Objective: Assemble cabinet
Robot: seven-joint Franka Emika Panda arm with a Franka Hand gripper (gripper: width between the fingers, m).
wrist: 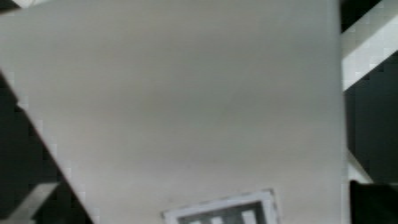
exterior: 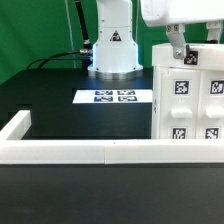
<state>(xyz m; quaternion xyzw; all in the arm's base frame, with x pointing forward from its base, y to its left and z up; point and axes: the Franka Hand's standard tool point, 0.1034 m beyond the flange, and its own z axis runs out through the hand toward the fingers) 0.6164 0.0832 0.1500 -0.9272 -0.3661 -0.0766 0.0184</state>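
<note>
Exterior view has the gripper (exterior: 181, 52) sitting on top of the cabinet (exterior: 190, 100) on its right, jaws wide open tbh.

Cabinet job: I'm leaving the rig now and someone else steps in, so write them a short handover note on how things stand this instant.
Pincer: down at the top edge of the cabinet; wide open; the wrist view is filled by a white panel.
Cabinet: one tall white tagged block standing on the table at the exterior view's right, against the white border wall.
Marker board: flat mid-table, in front of the robot base.
Done: the block looks largely put together.
Left: unclear; no loose parts show.
</note>
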